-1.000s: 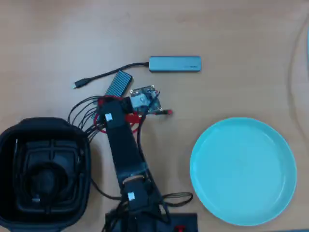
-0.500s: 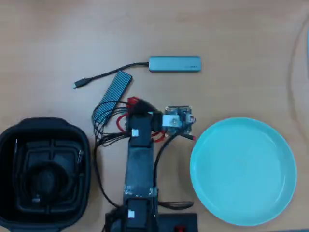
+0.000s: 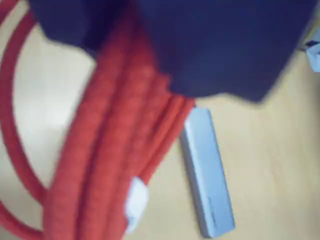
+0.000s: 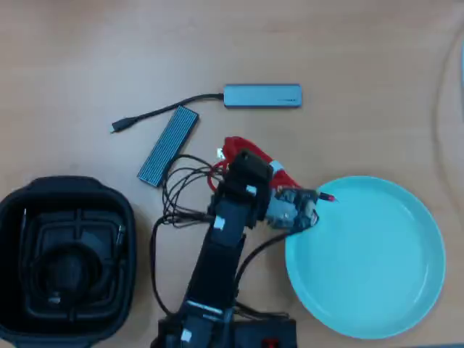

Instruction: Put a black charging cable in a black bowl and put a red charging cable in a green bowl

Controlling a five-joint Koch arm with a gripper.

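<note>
1. Dark and blurred, the tool point(image 3: 165, 75) fills the top of the wrist view and sits right on the strands of the red charging cable point(image 3: 115, 155); it is closed around them.
2. Seen from overhead, the red charging cable point(image 4: 233, 150) shows only partly from under the arm, between the grey hub point(image 4: 262, 96) and the green bowl point(image 4: 366, 257), with one plug end just over the bowl's rim.
3. A white tie point(image 3: 136, 200) wraps the red strands.
4. In the black bowl point(image 4: 65, 261), at the left of the overhead view, the black charging cable point(image 4: 69, 272) lies coiled.
5. A ribbed blue-grey bar point(image 4: 168, 145) rests on the table point(image 4: 362, 72) left of the arm.
</note>
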